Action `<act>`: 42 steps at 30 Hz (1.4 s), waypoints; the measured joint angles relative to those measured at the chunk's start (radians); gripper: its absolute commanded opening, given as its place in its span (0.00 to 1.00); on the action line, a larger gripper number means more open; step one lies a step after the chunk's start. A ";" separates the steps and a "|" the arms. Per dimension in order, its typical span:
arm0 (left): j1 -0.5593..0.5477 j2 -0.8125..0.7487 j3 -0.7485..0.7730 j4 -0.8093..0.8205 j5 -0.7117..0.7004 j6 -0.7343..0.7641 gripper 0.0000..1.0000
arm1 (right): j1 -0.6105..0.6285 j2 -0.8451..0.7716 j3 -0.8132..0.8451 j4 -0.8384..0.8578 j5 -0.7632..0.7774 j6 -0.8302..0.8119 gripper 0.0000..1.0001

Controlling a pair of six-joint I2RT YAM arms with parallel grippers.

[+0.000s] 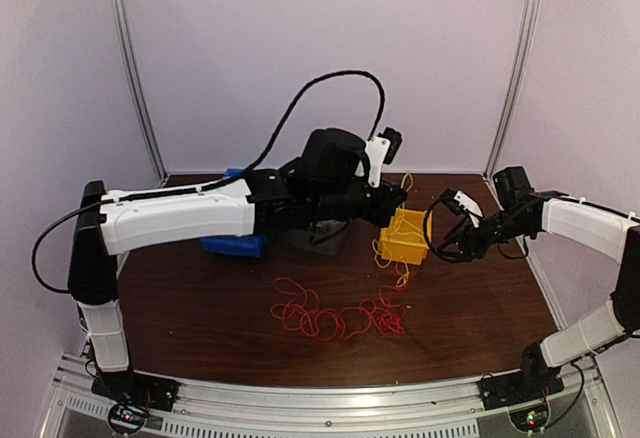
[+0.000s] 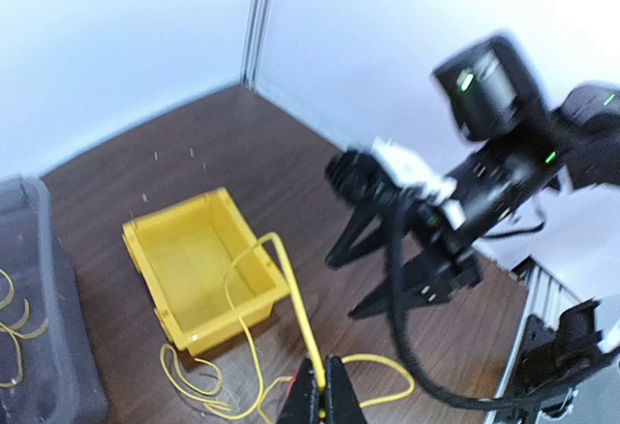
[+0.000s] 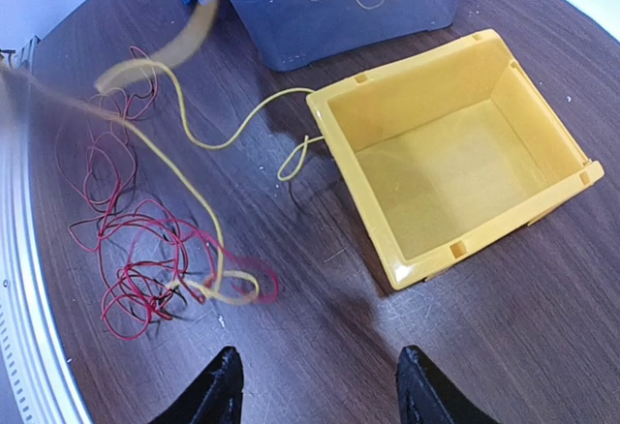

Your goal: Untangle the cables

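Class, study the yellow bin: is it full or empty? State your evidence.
Empty. The right wrist view looks into the bin and shows only its bare floor; the yellow cable lies outside its wall.

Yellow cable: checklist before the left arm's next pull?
1. Left gripper shut on yellow cable: ok.
2. Right gripper open, holding nothing: ok.
3. Yellow cable free of red cables: not ok; its low loops lie in the red pile.
4. Yellow cable clear of bin: cannot tell; it runs up to the bin's corner.
5. Bin empty: ok.
6. Grippers apart: ok; a gap shows between them in the top view.
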 measured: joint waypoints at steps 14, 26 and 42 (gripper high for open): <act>0.000 -0.240 -0.057 0.044 -0.085 0.108 0.00 | 0.000 -0.024 0.005 -0.019 -0.043 -0.011 0.58; 0.000 -0.380 -0.166 0.100 -0.093 0.155 0.00 | 0.021 -0.124 0.253 -0.098 -0.255 0.020 0.69; 0.000 -0.338 -0.304 0.195 -0.056 0.121 0.00 | 0.343 -0.045 0.429 -0.100 -0.217 0.124 0.69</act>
